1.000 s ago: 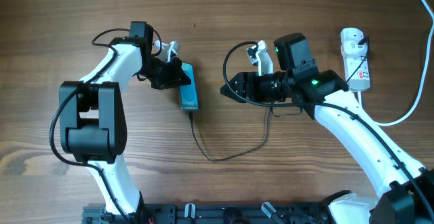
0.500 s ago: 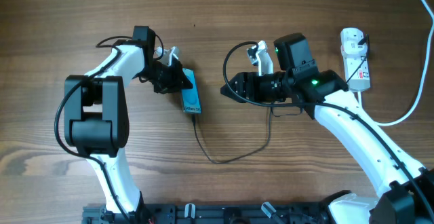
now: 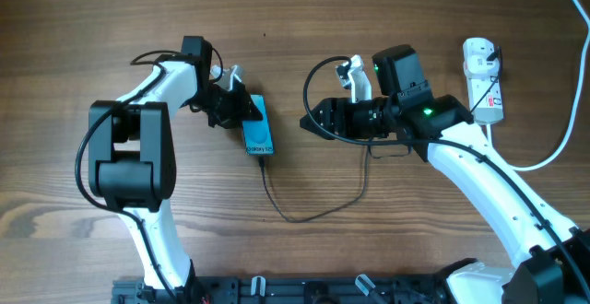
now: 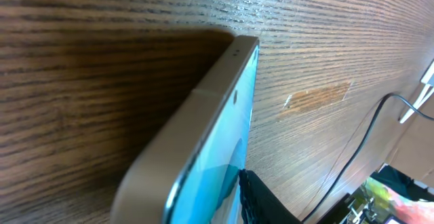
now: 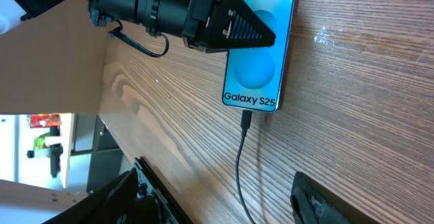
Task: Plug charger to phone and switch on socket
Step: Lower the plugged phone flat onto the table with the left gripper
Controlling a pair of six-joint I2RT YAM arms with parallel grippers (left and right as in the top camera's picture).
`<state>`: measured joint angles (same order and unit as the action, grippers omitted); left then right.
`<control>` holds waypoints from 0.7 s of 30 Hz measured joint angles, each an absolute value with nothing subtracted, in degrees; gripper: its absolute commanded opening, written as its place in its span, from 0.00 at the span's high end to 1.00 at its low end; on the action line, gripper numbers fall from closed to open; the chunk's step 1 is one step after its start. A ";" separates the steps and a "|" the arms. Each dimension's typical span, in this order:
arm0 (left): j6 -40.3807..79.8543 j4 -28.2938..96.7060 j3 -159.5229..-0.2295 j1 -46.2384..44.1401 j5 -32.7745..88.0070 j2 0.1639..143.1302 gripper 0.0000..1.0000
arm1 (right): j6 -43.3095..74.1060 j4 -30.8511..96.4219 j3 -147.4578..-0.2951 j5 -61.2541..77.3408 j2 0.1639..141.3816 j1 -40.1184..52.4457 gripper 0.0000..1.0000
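Count: 1 phone (image 3: 259,136), 1 charger (image 3: 300,215), 1 socket (image 3: 483,83), 2 arms w/ 1 gripper each.

Phone lies tilted on table (image 3: 415,9), left edge raised, left of centre, teal screen up, slightly skewed. Label strip "Galaxy S25" is at its near end. L gripper (image 3: 241,111) is over the phone's far-left corner. R wrist cam shows one black finger (image 5: 237,28) lying across the top of the screen. L wrist cam is pressed close along the phone's edge (image 4: 210,149), w/ only one finger tip visible at the frame bottom. Other finger hidden, so can't tell if the jaws are clamped.

Charger's plug tip (image 5: 247,121) meets the phone's near edge, touching. Cable runs toward the front, curves right in one loose loop, then goes up under the R arm.

R gripper (image 3: 306,122) points at the phone from the right. Jaws spread wide, nothing btwn them, a strip of bare wood btwn tip and phone.

Socket sits near the far right corner, well apart from both grippers, behind the R arm's forearm. Switch position too small to read.

Bare wood: along the far edge, and front-centre around the cable loop.
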<state>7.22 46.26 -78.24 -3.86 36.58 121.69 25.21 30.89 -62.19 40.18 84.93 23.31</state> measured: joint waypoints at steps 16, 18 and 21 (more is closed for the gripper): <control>10.11 48.21 -79.13 -4.49 31.07 120.64 0.58 | 23.70 32.25 -62.19 39.97 84.93 23.31 0.27; 10.26 48.40 -79.24 -4.51 30.61 120.46 0.57 | 23.70 32.29 -62.19 39.97 84.93 23.31 0.27; 10.48 48.62 -79.35 -4.51 29.85 120.38 0.56 | 23.70 32.58 -62.19 39.79 84.93 23.31 0.27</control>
